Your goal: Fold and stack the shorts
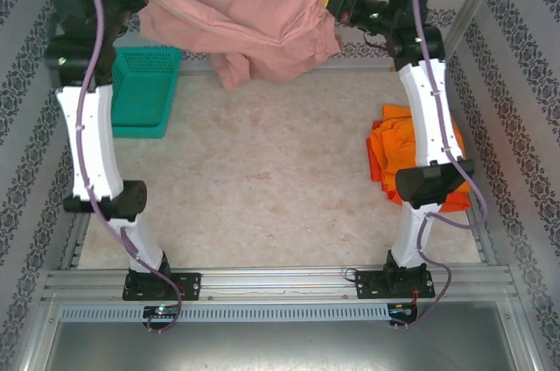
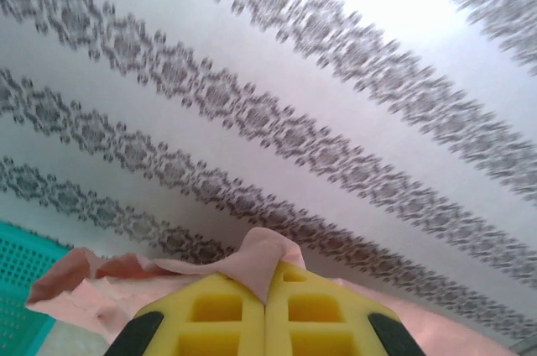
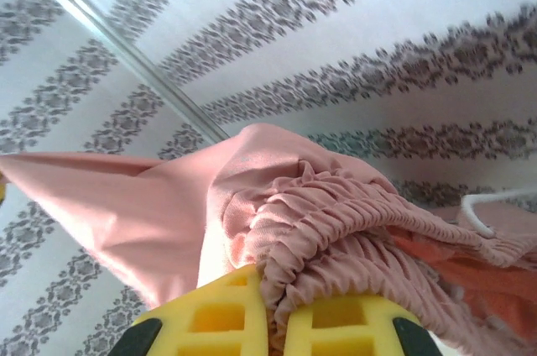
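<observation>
Both arms are up at the far edge, with pink shorts strung btw them in the air over the back of the table. L gripper is clamped on a thin fold of pink cloth. R gripper is clamped on the bunched elastic waistband. One leg hangs lower near mid, hem about level w/ the table's back edge.

Step in hand, as I read it: spread the shorts & lay them flat before folding. To do it well:
- Hold both pinches tight & keep the cloth taut.
- Lower both sides at the same rate.
- Draw toward the near side so the hanging leg lands first & smooths out w/o bunching under.
- Watch both grips: R's is thick & lumpy and may slip, L's has little cloth and may pull free if tension is too high.

Room: mid table is bare, a good landing spot. Basket sits far left by L arm. Orange pile is at right, partly behind R arm, and looks folded and stacked. Patterned wall is close behind both grippers, so come forward, not back. Keep the hem off the basket rim & the pile.
</observation>
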`<state>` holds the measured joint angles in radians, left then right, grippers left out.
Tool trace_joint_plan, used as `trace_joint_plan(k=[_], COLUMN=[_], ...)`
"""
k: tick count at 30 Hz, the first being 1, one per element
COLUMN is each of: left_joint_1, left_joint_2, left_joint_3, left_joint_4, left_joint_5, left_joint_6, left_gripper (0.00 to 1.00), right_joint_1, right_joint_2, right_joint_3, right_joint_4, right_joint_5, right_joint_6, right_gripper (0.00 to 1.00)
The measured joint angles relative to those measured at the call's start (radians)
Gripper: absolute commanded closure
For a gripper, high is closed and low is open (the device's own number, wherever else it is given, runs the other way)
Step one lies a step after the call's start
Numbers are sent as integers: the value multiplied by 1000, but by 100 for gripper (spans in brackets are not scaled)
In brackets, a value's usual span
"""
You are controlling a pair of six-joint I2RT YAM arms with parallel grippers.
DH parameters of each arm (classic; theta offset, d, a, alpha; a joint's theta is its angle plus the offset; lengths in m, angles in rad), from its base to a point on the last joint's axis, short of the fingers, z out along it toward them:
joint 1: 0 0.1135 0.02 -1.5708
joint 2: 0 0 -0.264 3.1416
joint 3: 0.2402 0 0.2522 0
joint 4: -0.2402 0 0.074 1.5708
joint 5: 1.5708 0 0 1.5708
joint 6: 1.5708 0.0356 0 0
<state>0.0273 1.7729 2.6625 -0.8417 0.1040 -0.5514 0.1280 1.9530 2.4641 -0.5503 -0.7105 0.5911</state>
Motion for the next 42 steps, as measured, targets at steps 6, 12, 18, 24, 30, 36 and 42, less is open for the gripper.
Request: trace_joint_plan(k=[6,12,18,24,30,36,42], left_joint_1=[0,-15,-22,-22,-22,-22,-22], left_joint_2=[-605,-996,-1245,-1385,-1343,-1294,-1286], left_joint_3=[-840,-1561,-2021,-2092,-2063,-2003,-2002], left_joint_4=[258,394,268,173,164,164,157], left_joint_5=[-2,25,7,-27,-35,-29,-22], left_joint_6=[13,-18,-74,-113,-103,-76,-58], left_gripper=[100,100,100,100,100,100,100], right_joint_1=[-58,-58,6,145,208,235,273], right_joint_2=[-300,-550,-693,-799,-852,-858,-870], right_joint_3=[-478,-1070,-1580,-1825,-1878,-1880,-1880], right_joint_4=[98,156,166,143,141,132,111], right_joint_5=[0,55,149,214,282,298,307], right_joint_6=[-124,-257,-246,-122,-66,-53,-35], right_gripper=[100,100,96,92,91,91,92])
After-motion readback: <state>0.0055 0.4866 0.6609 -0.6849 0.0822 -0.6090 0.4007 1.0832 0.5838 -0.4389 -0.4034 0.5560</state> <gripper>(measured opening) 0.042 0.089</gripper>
